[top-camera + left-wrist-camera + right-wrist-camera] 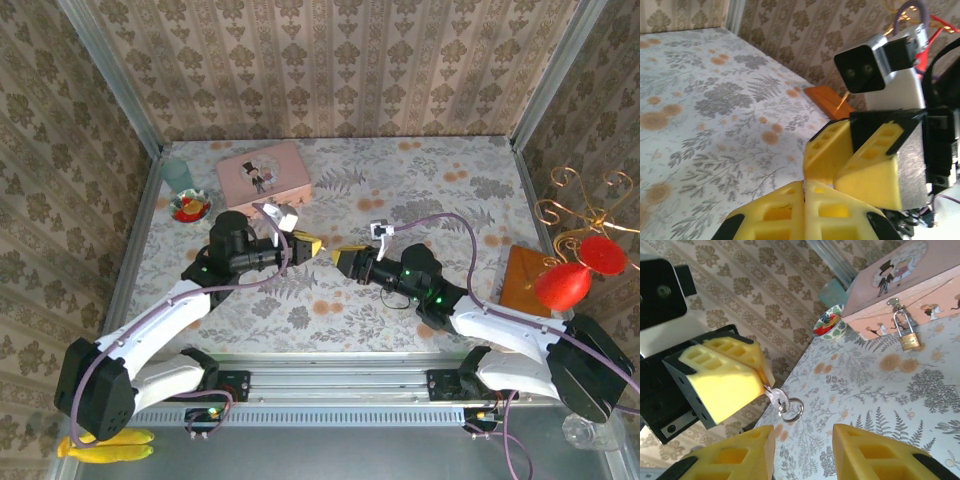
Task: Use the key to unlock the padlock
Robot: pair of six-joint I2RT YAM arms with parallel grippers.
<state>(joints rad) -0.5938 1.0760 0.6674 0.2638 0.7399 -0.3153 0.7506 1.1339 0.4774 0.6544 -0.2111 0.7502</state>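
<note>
A tiny brass padlock (908, 338) with thin grey shackle is hung on the tin (930, 290); the key (774, 396), partly hidden, is pinched by the left gripper (759, 380), the right gripper (802, 440) spread.

We count one padlock (908, 337), one key (775, 396), one pink tin (263, 175), one bowl (827, 325), one teal cup (178, 172), one orange block (525, 280), and two grippers: the left gripper (306, 245) and the right gripper (345, 258).
</note>
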